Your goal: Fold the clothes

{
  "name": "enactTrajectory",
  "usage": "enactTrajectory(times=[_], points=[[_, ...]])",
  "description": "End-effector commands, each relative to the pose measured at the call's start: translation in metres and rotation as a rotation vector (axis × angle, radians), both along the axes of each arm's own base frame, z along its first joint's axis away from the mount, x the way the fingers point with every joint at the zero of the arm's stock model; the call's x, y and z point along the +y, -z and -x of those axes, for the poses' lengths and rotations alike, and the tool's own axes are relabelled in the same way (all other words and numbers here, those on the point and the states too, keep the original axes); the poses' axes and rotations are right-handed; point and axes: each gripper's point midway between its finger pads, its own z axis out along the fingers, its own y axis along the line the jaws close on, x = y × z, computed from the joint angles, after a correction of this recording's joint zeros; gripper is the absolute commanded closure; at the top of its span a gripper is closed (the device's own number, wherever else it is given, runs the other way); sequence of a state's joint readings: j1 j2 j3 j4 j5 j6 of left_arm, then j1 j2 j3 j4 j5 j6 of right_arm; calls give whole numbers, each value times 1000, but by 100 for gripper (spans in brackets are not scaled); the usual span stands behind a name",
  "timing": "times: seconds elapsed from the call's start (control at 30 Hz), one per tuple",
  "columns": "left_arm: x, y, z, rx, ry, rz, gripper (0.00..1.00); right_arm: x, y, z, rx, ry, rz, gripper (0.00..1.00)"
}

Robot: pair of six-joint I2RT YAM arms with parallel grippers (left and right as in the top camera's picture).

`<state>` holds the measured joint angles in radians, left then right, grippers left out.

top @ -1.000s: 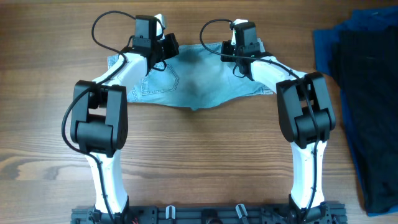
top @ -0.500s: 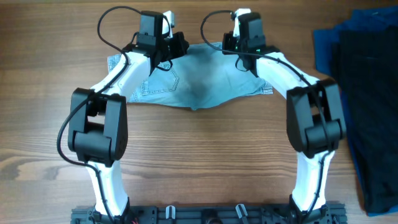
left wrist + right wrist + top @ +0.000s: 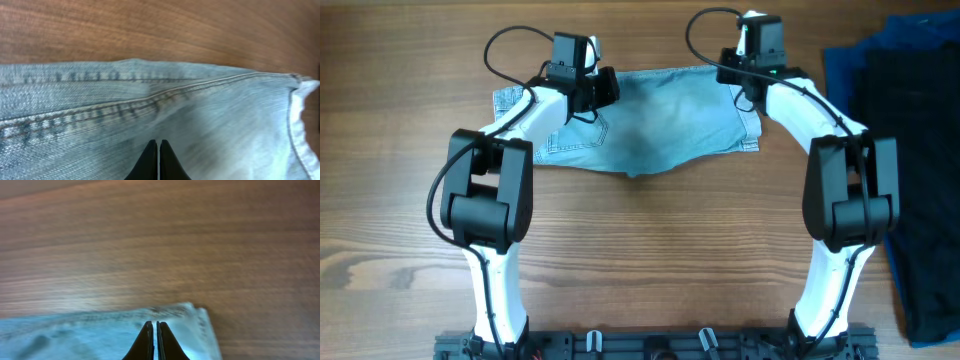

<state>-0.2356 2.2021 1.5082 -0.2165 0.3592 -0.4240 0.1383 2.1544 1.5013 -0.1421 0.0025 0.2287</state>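
Note:
The clothes are light blue denim shorts (image 3: 650, 125), lying flat on the wooden table (image 3: 650, 240) at the far middle. My left gripper (image 3: 605, 88) is over their upper left part. In the left wrist view it (image 3: 158, 142) is shut, tips just above the denim (image 3: 100, 115) below a stitched seam, with no cloth seen between the fingers. My right gripper (image 3: 748, 72) is over the upper right corner. Its wrist view shows it (image 3: 154, 324) shut above the blurred denim edge (image 3: 75, 335), with bare table beyond.
A dark blue cloth (image 3: 845, 70) and a black garment (image 3: 915, 180) lie along the table's right side, close to the right arm. Both arms reach over the table from the near edge.
The right gripper has swung right and farther back, from the shorts' top middle to their upper right corner. The left gripper has shifted slightly right. The shorts lie much as before.

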Motion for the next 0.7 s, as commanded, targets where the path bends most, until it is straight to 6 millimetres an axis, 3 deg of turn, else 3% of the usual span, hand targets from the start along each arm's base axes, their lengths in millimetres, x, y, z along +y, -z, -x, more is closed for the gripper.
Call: enactTrajectory(times=[0.0, 0.23, 0.33, 0.37, 0.4, 0.47, 0.67], points=[[12, 23, -5, 3, -53, -82, 96, -7, 9, 5, 20, -5, 6, 96], [14, 28, -15, -34, -69, -86, 96, 4, 4, -2, -18, -47, -36, 96], [7, 18, -22, -75, -56, -51, 96, 3, 22, -1, 9, -46, -34, 96], [7, 16, -24, -86, -61, -45, 96, 3, 33, 0, 23, -46, -32, 96], [10, 15, -28, -103, -77, -59, 96, 3, 56, 2, 57, -46, -29, 96], [15, 16, -31, -110, -99, -85, 96, 3, 71, 4, 79, -45, -26, 96], [32, 17, -39, -145, -153, -166, 96, 3, 83, 7, 102, -45, -25, 96]])
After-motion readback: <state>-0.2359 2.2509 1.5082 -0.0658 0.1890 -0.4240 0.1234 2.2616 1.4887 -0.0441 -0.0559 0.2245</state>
